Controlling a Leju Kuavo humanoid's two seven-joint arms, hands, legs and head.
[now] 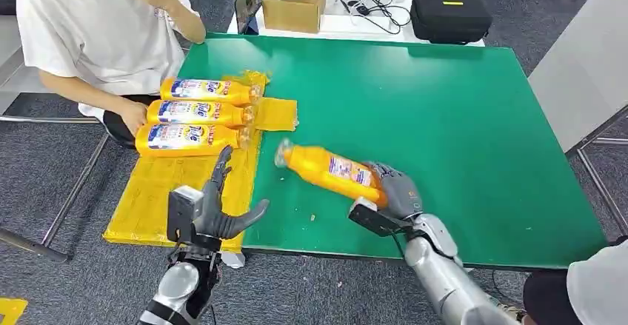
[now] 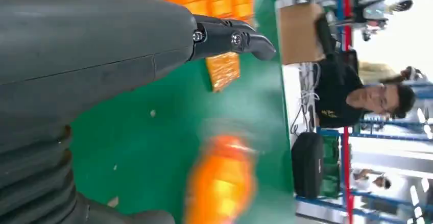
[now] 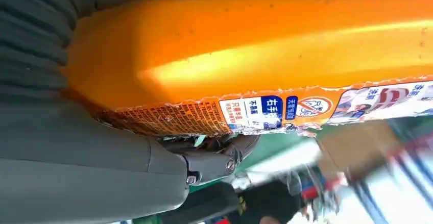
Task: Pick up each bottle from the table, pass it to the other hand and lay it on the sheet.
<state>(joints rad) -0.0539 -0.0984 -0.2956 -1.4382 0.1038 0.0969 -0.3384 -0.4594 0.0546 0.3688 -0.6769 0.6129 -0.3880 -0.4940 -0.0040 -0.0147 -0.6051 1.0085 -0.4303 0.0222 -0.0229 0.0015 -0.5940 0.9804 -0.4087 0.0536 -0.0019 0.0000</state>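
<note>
My right hand [image 1: 396,190] grips an orange bottle [image 1: 330,168] by its base, held lying over the green table [image 1: 444,103] with its cap pointing left. In the right wrist view the bottle [image 3: 255,55] lies across my palm. That bottle [image 2: 220,180] appears blurred in the left wrist view. My left hand [image 1: 215,208] is open above the table's front left edge, fingers spread toward the bottle, a short gap away. Three orange bottles [image 1: 194,114] lie side by side on the yellow sheet [image 1: 155,192] at the left.
A person in a white shirt [image 1: 96,29] sits at the table's left, one hand by the laid bottles. A cardboard box [image 1: 294,5], cables and a black case [image 1: 450,14] stand on the white table behind. A second person [image 1: 585,288] is at the bottom right.
</note>
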